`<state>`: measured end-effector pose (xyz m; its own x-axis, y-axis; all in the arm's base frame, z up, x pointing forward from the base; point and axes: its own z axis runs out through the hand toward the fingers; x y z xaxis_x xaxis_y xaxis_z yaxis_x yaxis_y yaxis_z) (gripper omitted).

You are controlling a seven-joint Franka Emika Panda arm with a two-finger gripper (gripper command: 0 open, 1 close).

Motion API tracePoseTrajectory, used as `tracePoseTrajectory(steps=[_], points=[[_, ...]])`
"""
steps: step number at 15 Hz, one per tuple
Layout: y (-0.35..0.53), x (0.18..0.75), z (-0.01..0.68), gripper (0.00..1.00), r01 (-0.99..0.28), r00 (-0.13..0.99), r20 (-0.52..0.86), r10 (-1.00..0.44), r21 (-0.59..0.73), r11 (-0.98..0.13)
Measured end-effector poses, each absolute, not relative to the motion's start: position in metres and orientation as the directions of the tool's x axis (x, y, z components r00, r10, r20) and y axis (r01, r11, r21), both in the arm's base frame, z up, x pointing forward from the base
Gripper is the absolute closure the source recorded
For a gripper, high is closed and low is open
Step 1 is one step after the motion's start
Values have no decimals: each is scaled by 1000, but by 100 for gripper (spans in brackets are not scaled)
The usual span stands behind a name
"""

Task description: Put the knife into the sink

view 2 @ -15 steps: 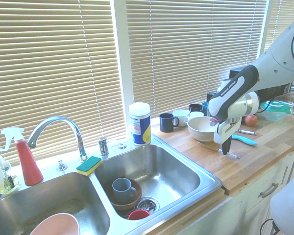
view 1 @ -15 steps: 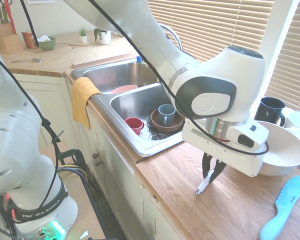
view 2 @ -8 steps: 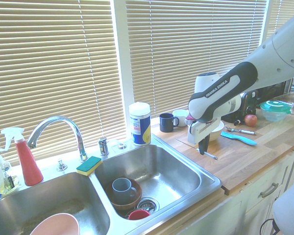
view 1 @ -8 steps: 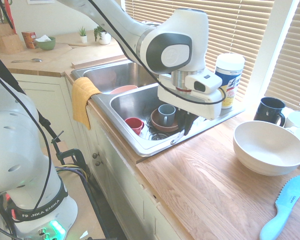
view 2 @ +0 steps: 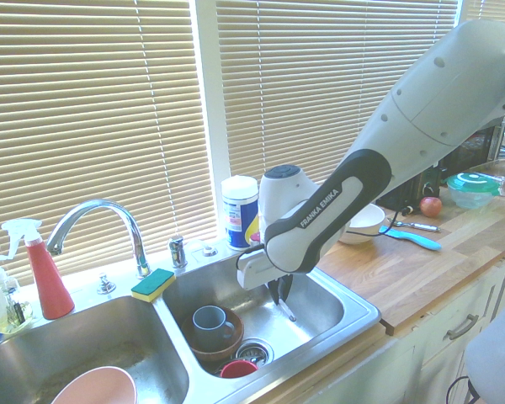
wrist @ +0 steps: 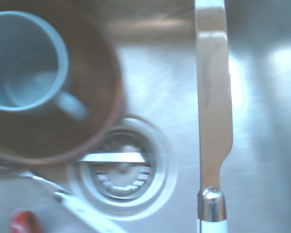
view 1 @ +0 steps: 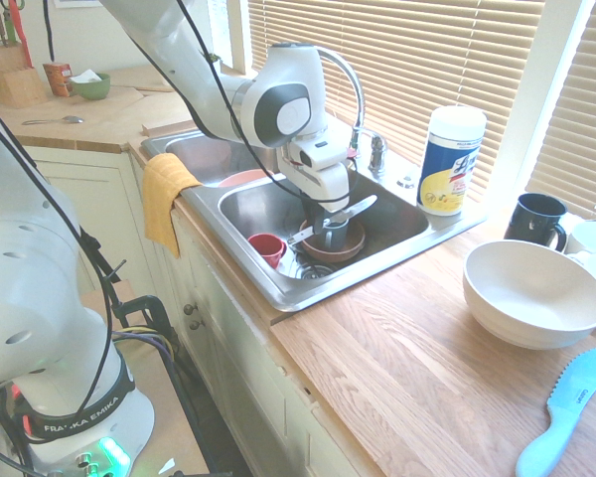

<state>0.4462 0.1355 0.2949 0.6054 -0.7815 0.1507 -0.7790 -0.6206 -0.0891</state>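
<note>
A: Step now?
B: Carrying. Gripper [view 1: 327, 221] clamped on the table knife [view 1: 334, 219], hanging level above the sink [view 1: 246, 257], over the drain [wrist: 120, 175], beside the grey mug [view 1: 333, 232].
A: Next?
B: Probably lowering, then letting go clear of the mug.

The white arm reaches across in a long diagonal, its wrist bent so the tool [view 1: 325, 225] points straight down. Its two dark fingers [view 2: 279, 292] are pinched tight together (closed on a slim blade), hanging in mid-air.
</note>
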Motion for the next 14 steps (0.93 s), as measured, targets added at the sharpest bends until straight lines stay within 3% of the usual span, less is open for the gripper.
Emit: tracePoseTrajectory(steps=[14], points=[[136,502,138,100,-781,619,102,-779,-29,-624]])
